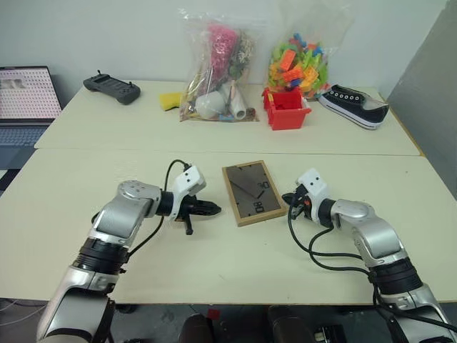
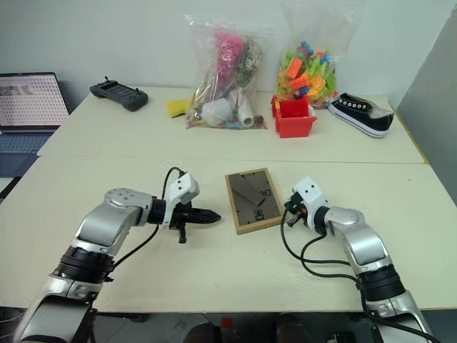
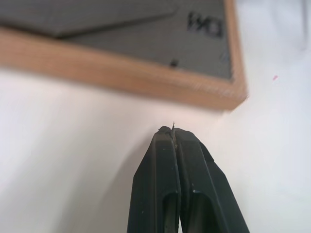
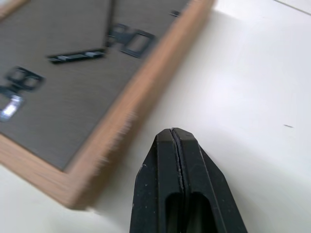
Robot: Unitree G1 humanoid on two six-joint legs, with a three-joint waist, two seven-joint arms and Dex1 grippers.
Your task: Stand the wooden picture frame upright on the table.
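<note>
1. The left fingers [image 1: 213,209] are pressed together, holding nothing, tips just beside the wooden picture frame's [image 1: 251,192] left edge.
2. The right fingers [image 1: 288,198] are likewise pinched closed and empty, near the frame's right edge.
3. The frame lies flat, back upward, between them on the cream worktop [image 1: 214,264].

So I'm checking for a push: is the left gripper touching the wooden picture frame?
Apart. In the left wrist view, bare table shows between the shut left gripper and the wooden picture frame.
</note>
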